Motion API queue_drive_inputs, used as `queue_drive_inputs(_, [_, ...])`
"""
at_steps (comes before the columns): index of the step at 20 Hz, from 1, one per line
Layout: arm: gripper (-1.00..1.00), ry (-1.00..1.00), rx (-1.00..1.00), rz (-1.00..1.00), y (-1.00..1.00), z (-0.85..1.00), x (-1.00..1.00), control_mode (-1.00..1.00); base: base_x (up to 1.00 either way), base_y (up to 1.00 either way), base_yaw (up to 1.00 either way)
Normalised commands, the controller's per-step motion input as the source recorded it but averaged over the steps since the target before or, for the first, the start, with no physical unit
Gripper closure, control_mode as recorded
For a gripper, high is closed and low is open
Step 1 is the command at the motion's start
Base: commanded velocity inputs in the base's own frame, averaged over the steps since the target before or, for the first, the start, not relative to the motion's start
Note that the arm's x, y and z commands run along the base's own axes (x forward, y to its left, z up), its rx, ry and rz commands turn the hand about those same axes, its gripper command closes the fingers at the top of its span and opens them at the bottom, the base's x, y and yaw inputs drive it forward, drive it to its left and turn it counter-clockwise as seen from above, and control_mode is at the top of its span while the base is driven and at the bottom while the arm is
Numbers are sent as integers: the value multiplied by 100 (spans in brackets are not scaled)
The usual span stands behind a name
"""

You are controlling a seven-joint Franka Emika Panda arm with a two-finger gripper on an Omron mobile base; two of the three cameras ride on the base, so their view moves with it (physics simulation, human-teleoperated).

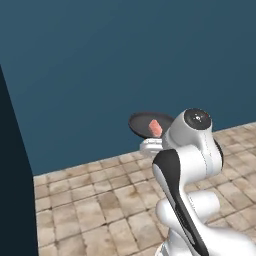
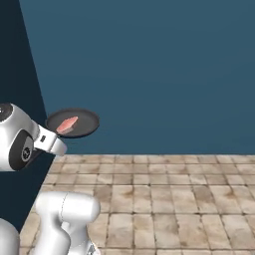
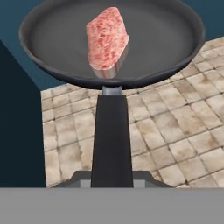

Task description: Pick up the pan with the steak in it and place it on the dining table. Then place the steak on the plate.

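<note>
The tool (image 3: 112, 183) was clamped shut on the long handle of the pan (image 3: 57, 43), holding it in the air above the tiled floor (image 3: 183, 131). The steak (image 3: 107, 38) lay inside the pan, just beyond the handle, before a blue wall (image 2: 149, 64).

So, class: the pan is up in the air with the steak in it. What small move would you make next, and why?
Probably carry the pan onward level and slowly: the gripper is shut on its handle, the steak lies loose inside, and beneath it there is tiled floor, no dining table in sight.
</note>
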Motion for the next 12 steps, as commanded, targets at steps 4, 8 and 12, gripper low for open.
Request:
queue_drive_inputs(4, [100, 0, 0, 0, 0, 0, 0, 100, 100, 37, -9])
queue_drive_inputs(8, [100, 0, 0, 0, 0, 0, 0, 100, 87, 40, -25])
queue_drive_inputs(12, [100, 0, 0, 0, 0, 0, 0, 100, 38, 27, -47])
